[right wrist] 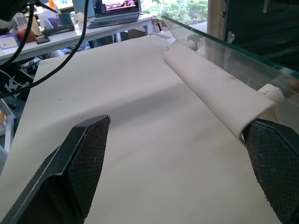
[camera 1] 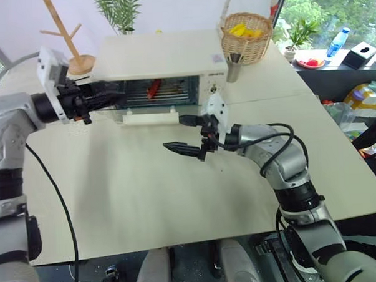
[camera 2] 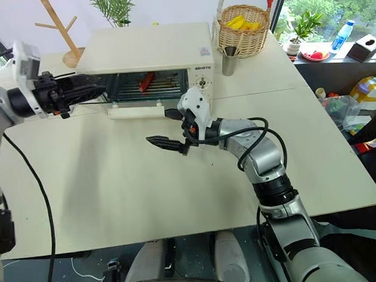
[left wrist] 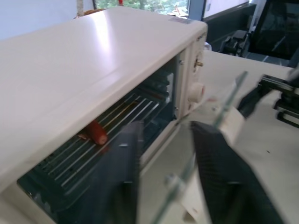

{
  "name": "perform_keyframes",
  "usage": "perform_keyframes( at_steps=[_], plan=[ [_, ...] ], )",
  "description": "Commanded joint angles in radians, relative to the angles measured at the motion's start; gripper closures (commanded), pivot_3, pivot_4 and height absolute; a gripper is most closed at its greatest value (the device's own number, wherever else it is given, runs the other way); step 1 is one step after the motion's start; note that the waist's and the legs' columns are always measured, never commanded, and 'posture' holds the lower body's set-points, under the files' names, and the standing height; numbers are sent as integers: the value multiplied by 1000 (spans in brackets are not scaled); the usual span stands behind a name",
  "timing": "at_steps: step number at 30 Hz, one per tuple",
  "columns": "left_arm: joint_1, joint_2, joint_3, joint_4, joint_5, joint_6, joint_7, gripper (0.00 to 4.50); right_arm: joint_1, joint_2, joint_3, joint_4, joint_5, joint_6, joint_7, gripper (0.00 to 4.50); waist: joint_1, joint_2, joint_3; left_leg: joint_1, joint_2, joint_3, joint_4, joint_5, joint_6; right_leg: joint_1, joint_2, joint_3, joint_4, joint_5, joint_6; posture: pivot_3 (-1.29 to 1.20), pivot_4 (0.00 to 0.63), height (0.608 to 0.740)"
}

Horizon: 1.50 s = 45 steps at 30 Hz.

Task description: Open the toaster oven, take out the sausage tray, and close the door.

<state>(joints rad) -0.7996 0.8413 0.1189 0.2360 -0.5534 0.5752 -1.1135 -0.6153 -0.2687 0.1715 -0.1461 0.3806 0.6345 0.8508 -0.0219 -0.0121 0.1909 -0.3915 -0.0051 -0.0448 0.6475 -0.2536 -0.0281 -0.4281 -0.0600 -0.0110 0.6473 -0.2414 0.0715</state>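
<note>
The cream-white toaster oven [camera 1: 159, 58] stands at the back of the table. Its glass door [right wrist: 224, 44] is only partly open, with the white bar handle [camera 1: 149, 117] toward me. Inside, a red sausage [left wrist: 96, 133] lies on the wire sausage tray [left wrist: 140, 112]. My left gripper [camera 1: 118, 94] hovers level at the left end of the oven's mouth, above the door, with its fingers [left wrist: 121, 177] a little apart and nothing held. My right gripper [camera 1: 174, 133] is wide open just in front of the handle's right end, pointing left and holding nothing.
A wicker basket [camera 1: 246, 35] with yellow items and a metal cup [camera 1: 233, 67] stand right of the oven. A wooden stand [camera 1: 71, 34] is at its left. Bare tabletop [camera 1: 146, 193] stretches in front of the door.
</note>
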Motion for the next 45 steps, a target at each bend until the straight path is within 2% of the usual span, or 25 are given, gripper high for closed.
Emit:
perform_keyframes(
  at_steps=[1,10,15,24,30,37,45],
  plan=[
    [-61,2,-18,44,45,-56,-31,4471,0,27,11,-56,35,-9,-8,0,-3,0,0,0,0,0,0,0,0,0,0,0,0,0,0,0,150,740],
    [-43,26,-129,148,211,-235,-162,4471,24,25,0,-60,34,-15,-38,0,-11,-1,0,0,0,1,0,0,0,0,0,1,0,0,0,0,150,740],
    [-47,18,-144,209,269,-314,-186,4471,59,-1,-7,-91,30,-10,-58,0,-11,-1,0,1,0,1,0,0,0,0,0,1,1,0,0,0,150,740],
    [-25,-10,-124,194,265,-286,-197,4471,244,-199,-99,-295,92,104,-65,0,8,-3,0,0,0,1,1,0,0,0,-1,1,0,0,0,0,150,740],
    [94,-45,-89,72,201,-173,-164,4471,328,-322,-201,-440,219,199,-47,0,6,-3,0,1,1,3,1,0,0,1,-1,2,0,0,0,0,150,740],
    [253,-107,-65,-58,173,-123,-73,4471,296,-334,-248,-445,272,227,-100,0,12,-5,0,1,2,2,2,0,0,1,-2,3,0,0,0,0,150,740],
    [345,-174,-34,-136,129,-71,41,4471,243,-318,-258,-406,292,226,-158,0,10,-6,0,1,2,2,2,0,0,1,-2,3,-1,0,0,0,150,740]
  ],
)
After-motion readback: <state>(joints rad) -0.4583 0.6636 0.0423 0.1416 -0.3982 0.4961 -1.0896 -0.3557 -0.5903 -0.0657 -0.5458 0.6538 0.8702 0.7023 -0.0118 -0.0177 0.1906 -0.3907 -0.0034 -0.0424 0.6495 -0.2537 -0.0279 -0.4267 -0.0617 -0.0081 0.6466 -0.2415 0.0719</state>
